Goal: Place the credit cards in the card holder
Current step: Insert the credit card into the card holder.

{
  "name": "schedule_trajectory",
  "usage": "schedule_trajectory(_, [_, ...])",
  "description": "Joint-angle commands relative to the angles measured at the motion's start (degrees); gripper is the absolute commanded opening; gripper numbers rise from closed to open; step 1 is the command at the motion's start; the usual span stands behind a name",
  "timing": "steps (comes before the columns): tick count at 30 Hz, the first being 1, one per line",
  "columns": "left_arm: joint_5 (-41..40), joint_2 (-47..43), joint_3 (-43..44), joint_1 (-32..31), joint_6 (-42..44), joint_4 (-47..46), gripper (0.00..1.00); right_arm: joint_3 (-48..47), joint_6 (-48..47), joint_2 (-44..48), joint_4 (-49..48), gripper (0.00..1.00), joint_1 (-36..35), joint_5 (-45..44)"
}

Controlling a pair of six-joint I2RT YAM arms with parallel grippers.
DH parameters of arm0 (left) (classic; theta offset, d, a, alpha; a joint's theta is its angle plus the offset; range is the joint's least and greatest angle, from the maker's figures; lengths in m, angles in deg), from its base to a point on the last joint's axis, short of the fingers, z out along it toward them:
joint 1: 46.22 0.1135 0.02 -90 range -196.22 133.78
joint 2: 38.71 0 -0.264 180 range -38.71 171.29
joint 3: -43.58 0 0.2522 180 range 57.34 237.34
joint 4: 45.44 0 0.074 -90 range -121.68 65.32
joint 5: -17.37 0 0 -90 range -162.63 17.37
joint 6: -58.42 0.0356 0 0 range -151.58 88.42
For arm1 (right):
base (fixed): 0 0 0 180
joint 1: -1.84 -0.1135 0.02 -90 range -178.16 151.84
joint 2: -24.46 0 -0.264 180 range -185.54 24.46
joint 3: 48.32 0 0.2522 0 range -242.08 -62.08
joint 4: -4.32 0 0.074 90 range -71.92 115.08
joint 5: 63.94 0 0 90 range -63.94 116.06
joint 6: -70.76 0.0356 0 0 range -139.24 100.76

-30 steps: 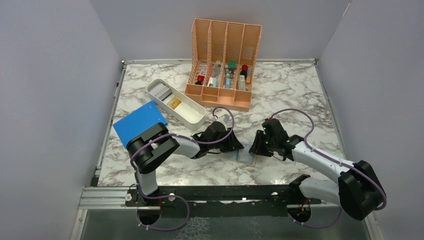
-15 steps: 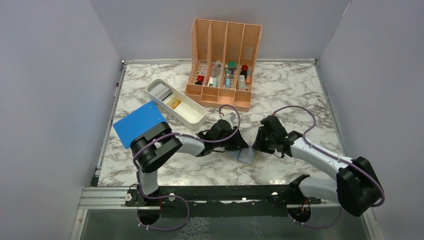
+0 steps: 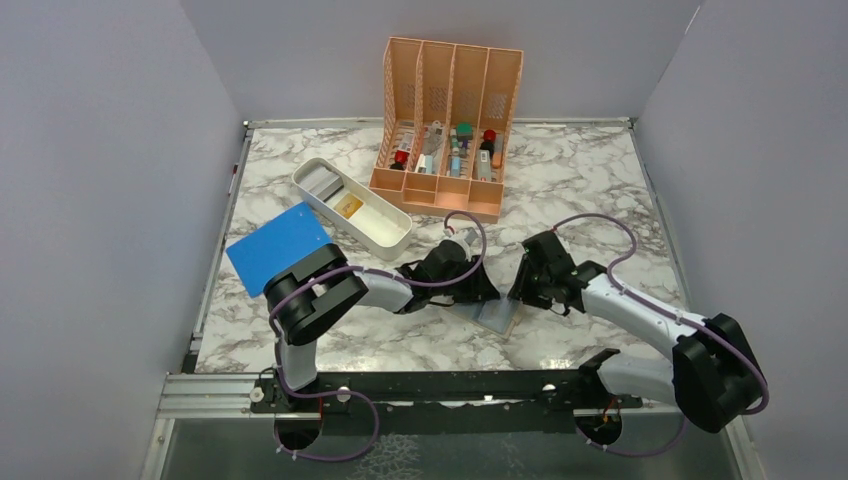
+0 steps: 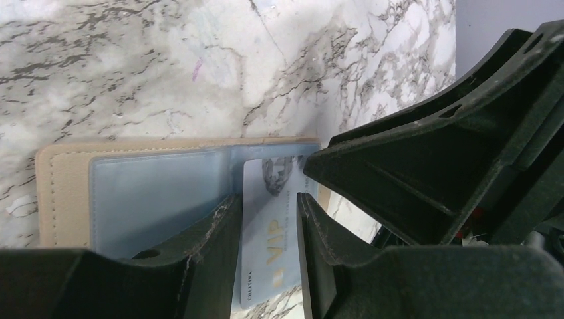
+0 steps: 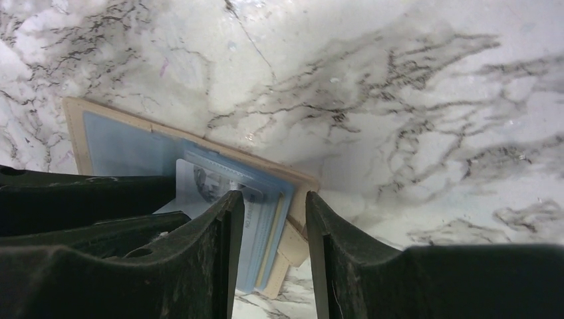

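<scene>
Marble table (image 3: 585,170); wrist-only: credit card (image 4: 269,229) partly in card holder (image 4: 65,193); both arms' fingers (image 4: 214,259) narrowly parted, grip unclear.

Card holder (image 4: 66,193) open flat on marble table (image 4: 166,66), clear sleeve (image 4: 159,193) up; pale VIP credit card (image 4: 269,246) partway in sleeve, lying in gap of left gripper (image 4: 268,199), grip unclear; right gripper's finger (image 4: 425,166) at holder's right end

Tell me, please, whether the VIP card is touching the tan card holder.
Touching. The left wrist view shows the VIP card resting on the card holder's clear sleeves, no gap between them.
</scene>
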Motion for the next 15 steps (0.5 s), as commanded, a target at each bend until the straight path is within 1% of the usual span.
schedule_trajectory(1, [2.5, -0.9, 2.4, -1.1, 2.4, -0.5, 0.39, -1.6, 6.2, 2.8, 5.7, 0.45, 0.3, -1.7])
schedule_trajectory(4, [3.6, 0.3, 2.8, -1.8, 2.4, -1.4, 0.39, -0.4, 9.5, 5.2, 6.9, 0.45, 0.3, -1.4])
schedule_trajectory(7, [3.6, -0.2, 2.5, -2.0, 2.4, -2.1, 0.39, 1.6, 9.8, 6.9, 5.7, 0.44, 0.3, -0.4])
schedule_trajectory(10, [2.0, -2.8, 1.2, -1.8, 3.1, -1.9, 0.40, 2.7, 9.9, 6.4, 5.1, 0.43, 0.3, 0.5])
schedule_trajectory(15, [0.2, -4.7, -0.9, -1.0, 2.4, 0.4, 0.41, 3.6, 10.8, 5.1, 5.3, 0.42, 0.3, 0.6])
